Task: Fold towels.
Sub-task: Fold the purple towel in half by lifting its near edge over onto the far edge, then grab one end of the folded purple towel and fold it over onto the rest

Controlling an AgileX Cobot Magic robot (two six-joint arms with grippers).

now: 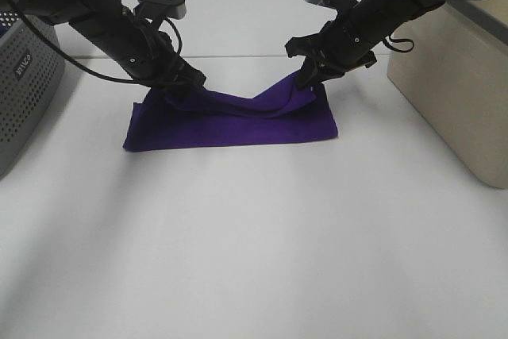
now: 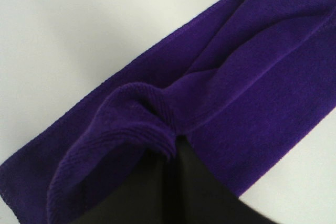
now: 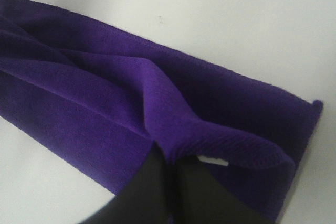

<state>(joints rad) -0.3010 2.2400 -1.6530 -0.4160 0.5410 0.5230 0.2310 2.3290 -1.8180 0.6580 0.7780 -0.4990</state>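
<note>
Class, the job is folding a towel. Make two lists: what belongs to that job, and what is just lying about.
Belongs to the job: purple towel; left pincer and right pincer, both pinching its raised edge.
Just lying about: grey mesh basket at the left; beige box at the right.

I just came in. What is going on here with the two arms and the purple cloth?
The two robot arms are folding a purple towel on the white table. The towel lies as a long band, apparently already doubled over. The left gripper pinches its upper layer at one far corner and the right gripper at the other, near the small white tag. Both corners are raised a little, and the cloth sags between them. The fold is not yet laid flat.
</note>
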